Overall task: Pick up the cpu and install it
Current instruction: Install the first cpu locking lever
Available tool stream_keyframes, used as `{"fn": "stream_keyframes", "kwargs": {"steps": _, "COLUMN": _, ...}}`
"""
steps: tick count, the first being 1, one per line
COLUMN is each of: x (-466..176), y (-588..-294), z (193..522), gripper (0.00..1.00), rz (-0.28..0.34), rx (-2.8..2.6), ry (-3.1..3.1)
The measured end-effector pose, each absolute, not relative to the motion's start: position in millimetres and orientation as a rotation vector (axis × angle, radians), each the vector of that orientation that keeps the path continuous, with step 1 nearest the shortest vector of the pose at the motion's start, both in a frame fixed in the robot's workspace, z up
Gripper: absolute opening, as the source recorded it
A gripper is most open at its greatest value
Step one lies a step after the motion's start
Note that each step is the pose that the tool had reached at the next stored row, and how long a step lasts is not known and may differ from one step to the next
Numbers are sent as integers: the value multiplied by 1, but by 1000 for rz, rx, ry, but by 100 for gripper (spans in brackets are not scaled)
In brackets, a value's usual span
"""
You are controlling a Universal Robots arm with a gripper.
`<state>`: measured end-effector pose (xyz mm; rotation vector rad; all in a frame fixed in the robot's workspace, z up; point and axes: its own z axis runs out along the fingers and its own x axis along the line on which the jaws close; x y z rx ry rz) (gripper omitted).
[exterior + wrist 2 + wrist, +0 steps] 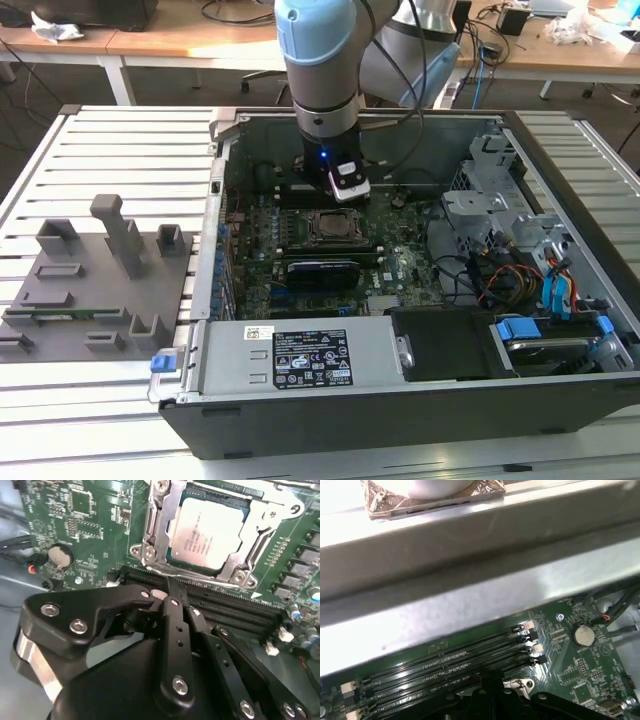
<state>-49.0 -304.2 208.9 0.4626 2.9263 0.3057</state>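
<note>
Gripper (170, 592): in the second wrist view the black fingers (172, 630) converge to a point with no gap visible between the tips; the jaws are together and hold nothing. The tips stand over the memory slots (220, 607), just beside the far edge of the socket frame (150, 540); contact with the slots cannot be confirmed.

One cpu (207, 532) is present. It lies flat inside the socket frame, silver-grey top upward, with the frame's metal around all four sides. In the exterior view the socket (330, 228) sits near the middle of the motherboard (262, 262), with the arm (318, 60) descending into the computer case (560, 400) at the socket's far edge.

Counts: one arm, one gripper, one cpu, one socket frame. Four long memory slots run in parallel in the first wrist view (465, 657). One round coin cell (59, 556) sits on the board in both wrist views (583, 635). One black expansion card (322, 270) lies just on the near side of the socket. One grey fixture tray (95, 285) rests on the slatted tabletop (130, 130) towards the exterior view's left, apart from the case.
</note>
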Motion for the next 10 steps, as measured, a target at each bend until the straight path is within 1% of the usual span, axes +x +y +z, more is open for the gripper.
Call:
{"fn": "stream_keyframes", "kwargs": {"steps": 2, "x": -49, "y": -304, "z": 213, "gripper": 11, "rz": 288, "rx": 461, "ry": 2927}}
{"fn": "stream_keyframes", "kwargs": {"steps": 4, "x": -49, "y": -304, "z": 215, "gripper": 11, "rz": 254, "rx": 460, "ry": 2927}}
{"fn": "stream_keyframes", "kwargs": {"steps": 8, "x": -49, "y": -304, "z": 215, "gripper": 11, "rz": 132, "rx": 460, "ry": 2926}}
{"fn": "stream_keyframes", "kwargs": {"steps": 9, "x": -49, "y": -304, "z": 215, "gripper": 11, "rz": 76, "rx": 460, "ry": 2924}}
{"fn": "stream_keyframes", "kwargs": {"steps": 10, "x": -49, "y": -304, "z": 215, "gripper": 11, "rz": 47, "rx": 459, "ry": 2923}}
